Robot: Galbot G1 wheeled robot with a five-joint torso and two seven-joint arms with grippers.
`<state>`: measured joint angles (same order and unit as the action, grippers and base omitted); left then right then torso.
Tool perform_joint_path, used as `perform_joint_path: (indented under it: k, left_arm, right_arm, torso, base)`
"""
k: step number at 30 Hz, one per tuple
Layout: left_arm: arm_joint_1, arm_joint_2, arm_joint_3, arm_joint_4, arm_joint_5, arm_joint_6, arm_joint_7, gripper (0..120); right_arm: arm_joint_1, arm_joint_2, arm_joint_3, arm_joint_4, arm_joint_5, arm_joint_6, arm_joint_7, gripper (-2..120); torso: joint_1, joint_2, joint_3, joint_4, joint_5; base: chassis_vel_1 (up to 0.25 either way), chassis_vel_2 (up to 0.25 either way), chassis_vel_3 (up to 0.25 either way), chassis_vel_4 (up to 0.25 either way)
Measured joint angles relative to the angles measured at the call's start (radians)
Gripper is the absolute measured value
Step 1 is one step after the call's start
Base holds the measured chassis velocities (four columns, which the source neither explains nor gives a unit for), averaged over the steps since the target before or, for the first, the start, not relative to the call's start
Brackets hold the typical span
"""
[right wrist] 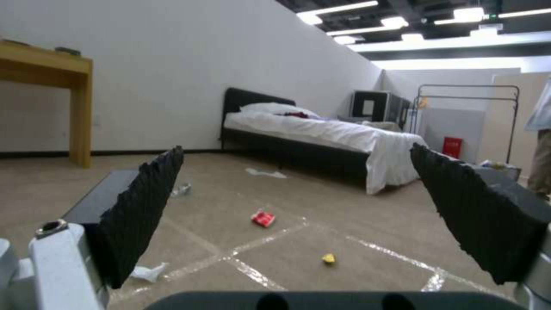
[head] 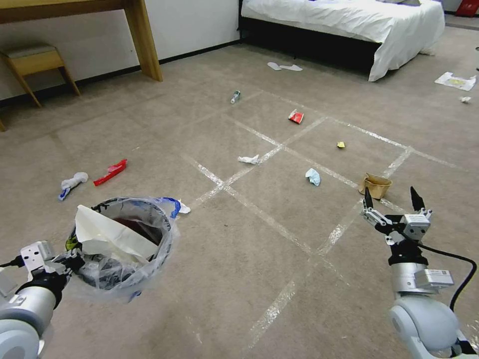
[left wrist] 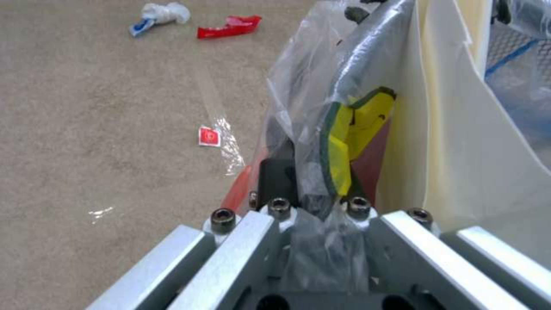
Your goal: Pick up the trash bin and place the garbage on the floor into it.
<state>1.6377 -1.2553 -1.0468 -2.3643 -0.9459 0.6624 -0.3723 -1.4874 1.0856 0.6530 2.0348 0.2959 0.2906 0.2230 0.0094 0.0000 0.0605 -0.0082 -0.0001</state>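
Note:
The trash bin [head: 130, 259], dark mesh with a clear blue-edged bag, hangs tilted above the floor [head: 259, 279] at lower left. My left gripper [head: 74, 260] is shut on its near rim; the left wrist view shows the left gripper [left wrist: 313, 189] pinching bag and dark rim [left wrist: 240, 189]. A white paper sheet [head: 112, 234] and a yellow-green scrap [left wrist: 351, 133] lie inside. My right gripper [head: 390, 195] stands open and holds nothing, just short of the brown paper bag [head: 375, 185]. Garbage on the carpet: a light blue mask [head: 313, 176], a white tissue [head: 249, 159], red wrappers [head: 111, 172] [head: 296, 116], a bottle [head: 235, 96].
A bed [head: 349, 20] with a hanging white sheet stands at the back right. A wooden desk leg [head: 144, 45] and a stool [head: 35, 62] are at the back left. More litter: a tissue with blue [head: 72, 182], a yellow bit [head: 341, 144], paper [head: 455, 81].

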Motion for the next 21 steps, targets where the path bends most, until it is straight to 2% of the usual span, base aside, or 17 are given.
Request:
perform_joint_path:
  k: [8,21]
  left_arm:
    - [-0.001,0.004,-0.005,0.011,0.001,-0.001,0.001,0]
    - [-0.005,0.006,-0.003,0.029,0.007,-0.006,0.006,0]
  right_arm:
    - [0.018,0.001,-0.010,-0.010,0.006,0.005,-0.014,100]
    - [0.027,-0.003,-0.012,-0.017,0.014,0.005,-0.015,100]
  torso:
    - [0.000,0.000,0.000,-0.0001,0.0000]
    - [0.000,0.000,0.000,-0.0001,0.0001]
  base:
    - [-0.008,0.010,0.010,-0.009]
    - [-0.119,0.107,0.118,-0.109]
